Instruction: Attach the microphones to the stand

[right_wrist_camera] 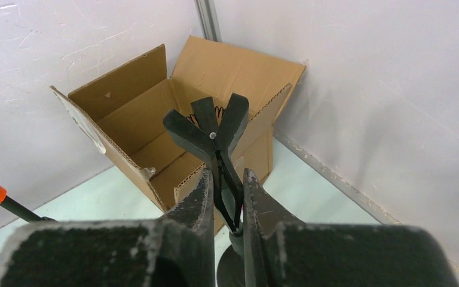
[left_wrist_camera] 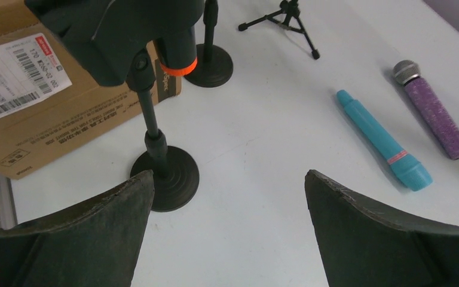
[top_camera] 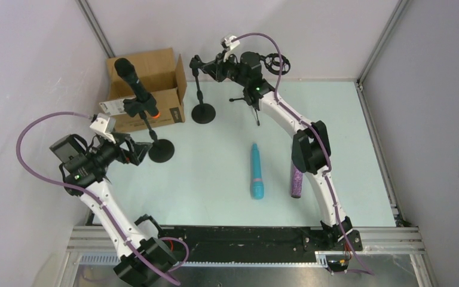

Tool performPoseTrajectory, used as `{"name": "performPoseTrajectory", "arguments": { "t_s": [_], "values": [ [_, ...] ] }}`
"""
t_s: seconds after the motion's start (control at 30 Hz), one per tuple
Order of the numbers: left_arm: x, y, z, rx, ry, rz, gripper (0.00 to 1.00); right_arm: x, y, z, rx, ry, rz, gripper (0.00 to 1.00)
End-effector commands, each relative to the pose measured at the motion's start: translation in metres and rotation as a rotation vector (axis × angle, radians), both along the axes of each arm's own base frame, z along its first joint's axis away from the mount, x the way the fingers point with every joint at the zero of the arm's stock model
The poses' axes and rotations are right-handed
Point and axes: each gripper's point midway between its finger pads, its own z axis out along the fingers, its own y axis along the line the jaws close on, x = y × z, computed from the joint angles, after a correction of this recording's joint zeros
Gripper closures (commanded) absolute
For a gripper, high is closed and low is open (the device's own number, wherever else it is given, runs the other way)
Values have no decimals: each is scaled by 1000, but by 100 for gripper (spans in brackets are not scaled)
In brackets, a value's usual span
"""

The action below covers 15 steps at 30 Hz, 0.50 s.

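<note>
The black microphone [top_camera: 132,81] with an orange-red ring [left_wrist_camera: 178,66] sits clipped in the left round-base stand [top_camera: 161,150]. My left gripper [left_wrist_camera: 228,176] is open beside that stand, holding nothing. The turquoise microphone [top_camera: 256,171] and the glittery purple microphone [top_camera: 296,181] lie on the table; both also show in the left wrist view, turquoise microphone [left_wrist_camera: 382,140] and purple microphone [left_wrist_camera: 433,109]. My right gripper [right_wrist_camera: 227,173] is shut on the handles of the spring clip [right_wrist_camera: 212,134] atop the second round-base stand [top_camera: 203,112].
An open cardboard box [top_camera: 155,78] stands at the back left, just behind the left stand. A small tripod stand [top_camera: 248,101] sits at the back, under the right arm. Walls close in on the left, back and right.
</note>
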Motion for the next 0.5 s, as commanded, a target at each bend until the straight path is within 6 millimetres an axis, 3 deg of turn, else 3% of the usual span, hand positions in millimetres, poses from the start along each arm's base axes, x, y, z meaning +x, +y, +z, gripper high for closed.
{"name": "performPoseTrajectory", "arguments": {
  "t_s": [0.0, 0.03, 0.07, 0.1, 0.17, 0.2, 0.23, 0.27, 0.3, 0.33, 0.37, 0.47],
  "values": [
    [-5, -15, 39, -48, -70, -60, 0, -32, -1, 66, 77, -95, 11, 99],
    [-6, -18, 44, -63, -76, -79, 0, -36, -1, 56, 60, -76, 11, 100],
    [-8, -23, 53, -75, -96, -112, 0, -47, -3, 75, 74, -106, 11, 100],
    [-9, -25, 57, -78, -105, -127, 0, -54, -1, 62, 57, -83, 16, 100],
    [-12, -30, 65, -64, -133, -151, 0, -70, -6, 66, 62, -87, 10, 100],
    [-13, -31, 66, -58, -139, -155, 0, -80, -12, 68, 74, -84, 8, 100],
    [-14, -32, 67, -53, -146, -158, 0, -92, -16, 84, 100, -92, 13, 100],
    [-16, -35, 68, -54, -151, -167, 0, -96, -18, 74, 96, -72, 14, 100],
    [-19, -38, 68, -55, -161, -180, 0, -107, -23, 88, 119, -78, 21, 100],
    [-21, -40, 68, -52, -167, -188, 0, -112, -24, 80, 115, -63, 24, 100],
    [-25, -46, 68, -51, -179, -206, 0, -123, -27, 92, 132, -71, 33, 100],
    [-34, -54, 68, -25, -208, -220, 0, -142, -30, 94, 136, -57, 56, 100]
  ]
}}
